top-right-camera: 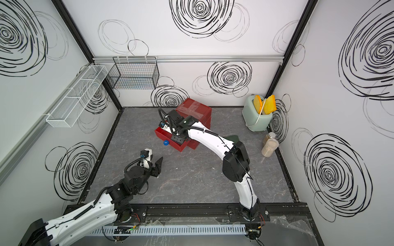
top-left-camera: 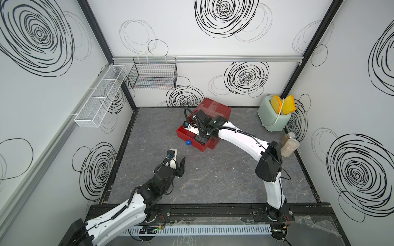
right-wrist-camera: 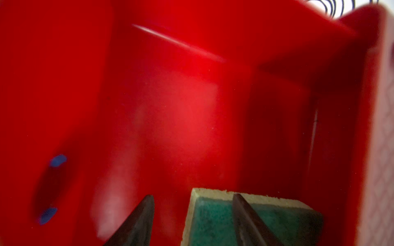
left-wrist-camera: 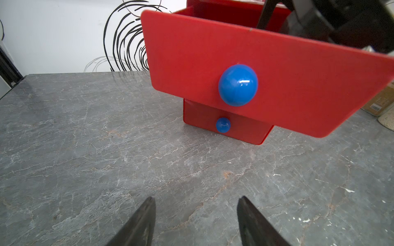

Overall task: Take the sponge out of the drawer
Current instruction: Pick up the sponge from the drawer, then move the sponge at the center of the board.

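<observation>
Reach-in step. Right claw (right-wrist-camera: 193, 198) is down inside the open top drawer (right-wrist-camera: 170, 106), jaws parted, one finger over the sponge (right-wrist-camera: 213, 215), the other beside it; nothing gripped. The sponge lies on the drawer floor. Left claw (left-wrist-camera: 196, 198) is released, idle above the surface (left-wrist-camera: 85, 149). Next: straddle the sponge, close, lift clear.

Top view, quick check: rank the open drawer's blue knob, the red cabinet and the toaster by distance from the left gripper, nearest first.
1. The blue knob, just ahead of the left gripper, on the front of the pulled-out drawer.
2. The red cabinet, behind that drawer, toward the back wall.
3. The toaster, in the far back-right corner.
</observation>
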